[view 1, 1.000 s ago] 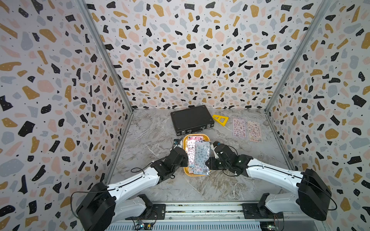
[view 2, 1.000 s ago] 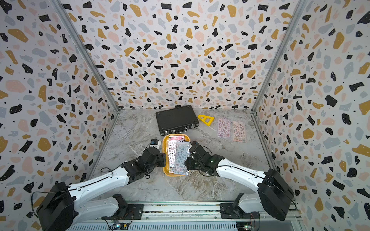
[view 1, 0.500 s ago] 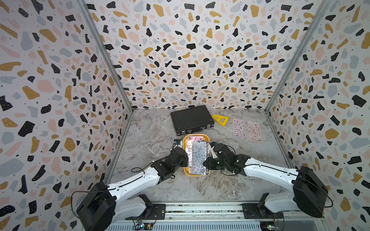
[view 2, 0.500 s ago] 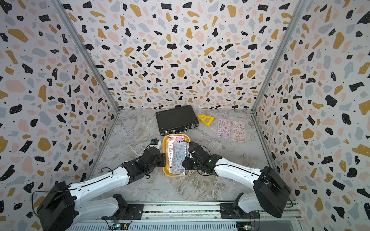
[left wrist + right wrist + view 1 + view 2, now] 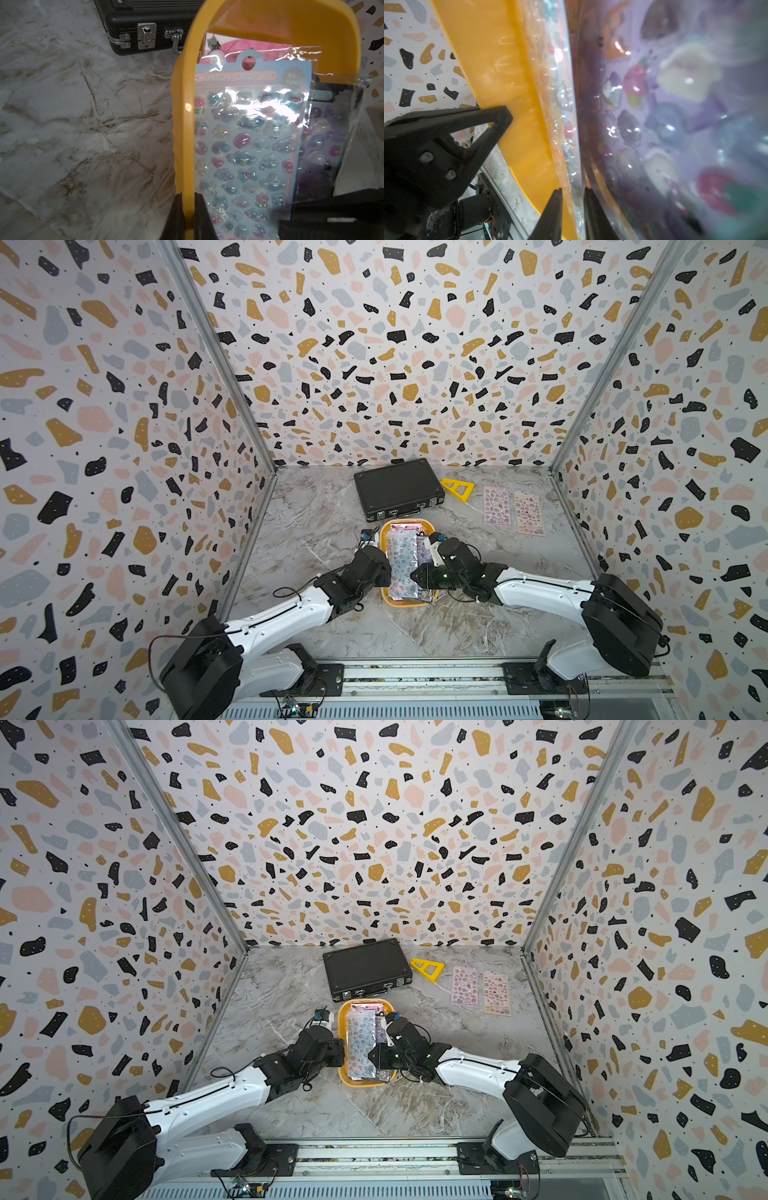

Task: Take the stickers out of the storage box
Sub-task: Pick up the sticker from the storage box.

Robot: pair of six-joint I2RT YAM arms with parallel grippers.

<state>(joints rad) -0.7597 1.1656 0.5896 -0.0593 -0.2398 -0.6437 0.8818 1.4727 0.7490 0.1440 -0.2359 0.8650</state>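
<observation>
Right gripper (image 5: 572,190) edged inward, seemingly pinching stickers (image 5: 245,145) edgewise; left gripper (image 5: 188,195) clamps storage box (image 5: 182,124) rim.

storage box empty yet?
Not empty: several stickers lie stacked inside the storage box; two sheets lie out on the table.

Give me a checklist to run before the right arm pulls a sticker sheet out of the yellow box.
1. Left tool clamped on the storage box rim: ok.
2. Right tool straddles a sheet edge among the stickers: ok.
3. Right tool's grip firm: cannot tell.
4. Only one sheet between its fingers: cannot tell; the sleeves overlap.
5. Bare table near the two laid-out sheets for set-down: ok.
6. Box emptied: not ok, several sheets lie inside.
</observation>
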